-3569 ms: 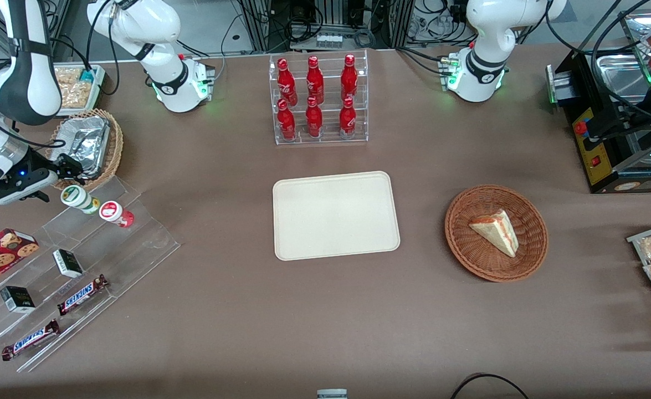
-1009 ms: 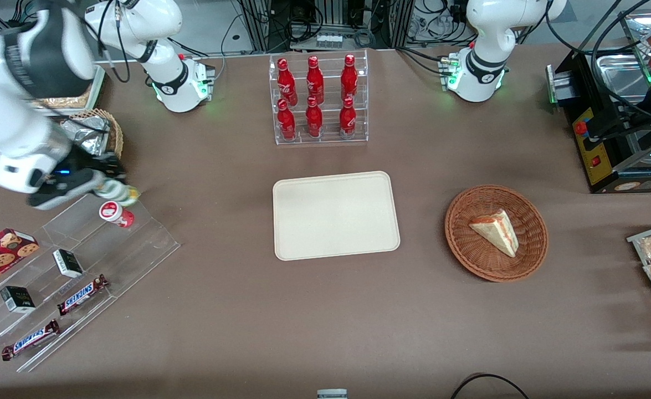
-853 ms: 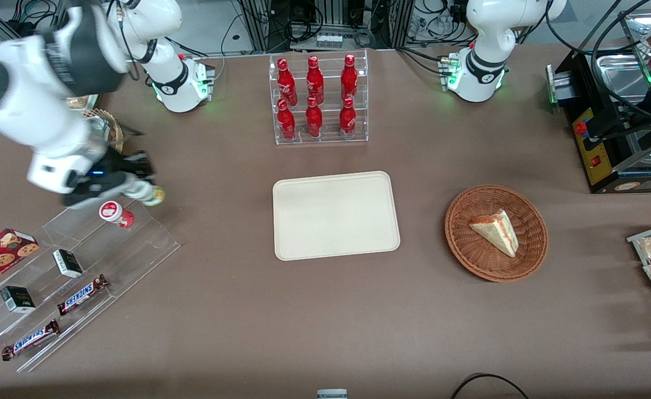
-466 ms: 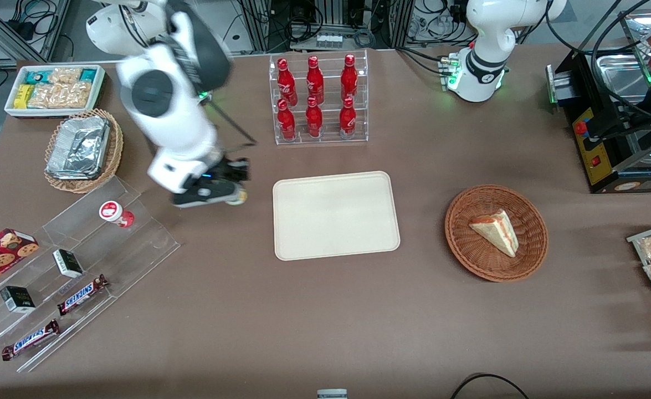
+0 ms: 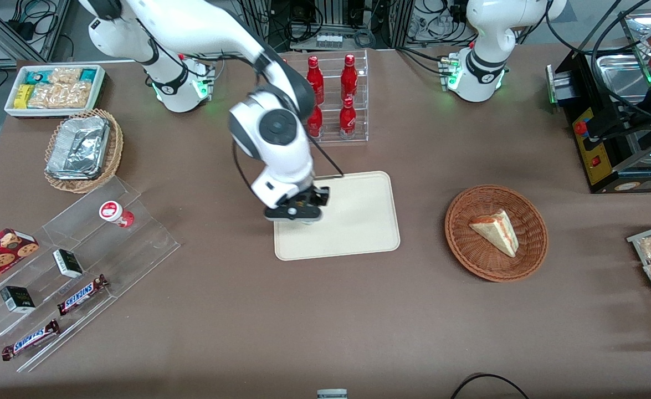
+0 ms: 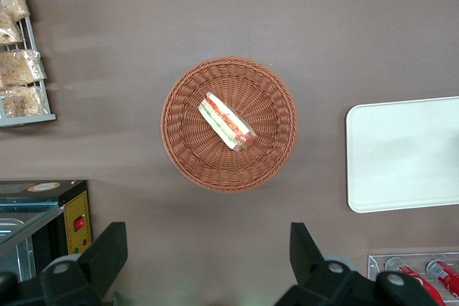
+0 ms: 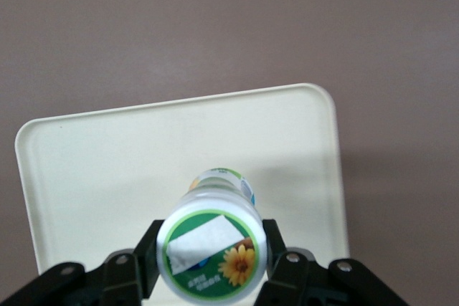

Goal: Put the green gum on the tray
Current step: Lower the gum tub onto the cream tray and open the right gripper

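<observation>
My right gripper (image 5: 301,213) hangs over the cream tray (image 5: 358,221), above the part toward the working arm's end. It is shut on the green gum (image 7: 211,249), a small bottle with a white lid ringed in green, held between the two black fingers (image 7: 278,252). In the wrist view the bottle's body (image 7: 222,180) points down at the tray (image 7: 107,170), and I cannot tell whether it touches. In the front view the gripper hides most of the gum.
A clear stepped stand (image 5: 81,260) toward the working arm's end carries a red-and-white bottle (image 5: 116,214), small boxes and Snickers bars. A clear rack of red cola bottles (image 5: 336,100) stands farther from the camera than the tray. A wicker basket (image 5: 527,260) holds a sandwich (image 5: 496,231).
The gripper took the green gum off the stepped stand and carried it across the table to above the tray. The red-and-white bottle stayed on the stand.
</observation>
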`<control>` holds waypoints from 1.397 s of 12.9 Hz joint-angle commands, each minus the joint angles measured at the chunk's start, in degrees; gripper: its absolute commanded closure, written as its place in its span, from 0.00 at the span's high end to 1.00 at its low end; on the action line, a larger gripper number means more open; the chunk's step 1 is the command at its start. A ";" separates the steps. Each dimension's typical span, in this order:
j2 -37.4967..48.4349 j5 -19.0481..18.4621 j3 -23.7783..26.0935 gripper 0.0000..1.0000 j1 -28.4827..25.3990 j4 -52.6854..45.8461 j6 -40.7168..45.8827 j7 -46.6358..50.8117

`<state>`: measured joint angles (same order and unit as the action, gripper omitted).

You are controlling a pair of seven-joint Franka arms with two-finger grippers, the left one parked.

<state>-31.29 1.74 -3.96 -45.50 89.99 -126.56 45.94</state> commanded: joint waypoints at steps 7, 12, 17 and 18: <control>-9.92 0.81 -0.78 0.00 -5.82 -3.33 -6.33 3.99; -11.15 1.60 -0.70 0.00 -6.53 -2.81 -6.42 4.60; -9.58 1.78 -0.78 1.00 -5.66 -2.72 -5.72 4.16; -8.10 1.78 -0.87 1.00 -5.39 -2.46 -4.76 3.64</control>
<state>-41.08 2.15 -4.53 -51.41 88.20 -132.73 50.28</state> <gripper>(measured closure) 0.031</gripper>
